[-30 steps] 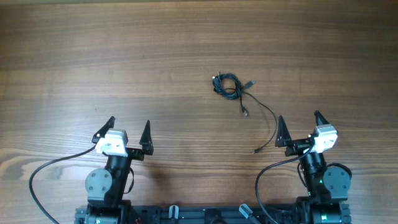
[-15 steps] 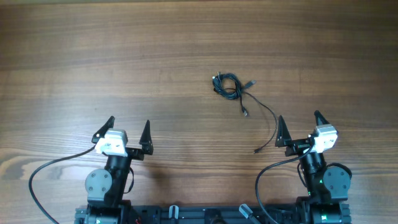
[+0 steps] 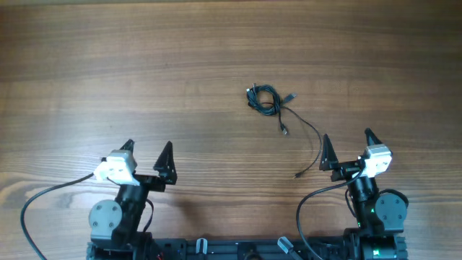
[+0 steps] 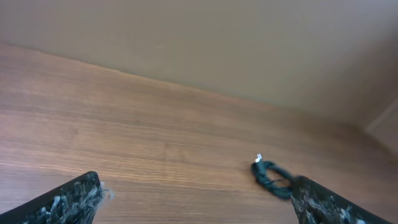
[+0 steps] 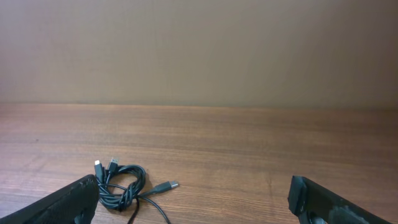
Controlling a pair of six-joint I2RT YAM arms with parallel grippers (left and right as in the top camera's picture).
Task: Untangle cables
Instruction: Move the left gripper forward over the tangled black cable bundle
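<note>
The cables (image 3: 266, 100) lie as a small black knotted bunch on the wooden table, right of centre, with plug ends sticking out and one strand trailing down to a plug near my right gripper. The bunch shows in the right wrist view (image 5: 121, 185) at lower left and blurred in the left wrist view (image 4: 272, 177) at lower right. My left gripper (image 3: 147, 154) is open and empty at the near left. My right gripper (image 3: 347, 142) is open and empty at the near right, beside the trailing strand's end.
The wooden table (image 3: 144, 65) stretches far and to both sides. Thick black wires (image 3: 32, 209) loop from the arm bases at the near edge. A plain wall (image 5: 199, 50) stands beyond the table's far edge.
My left arm has turned slightly, its wrist shifting left and down. The right arm and the cables have not moved.
</note>
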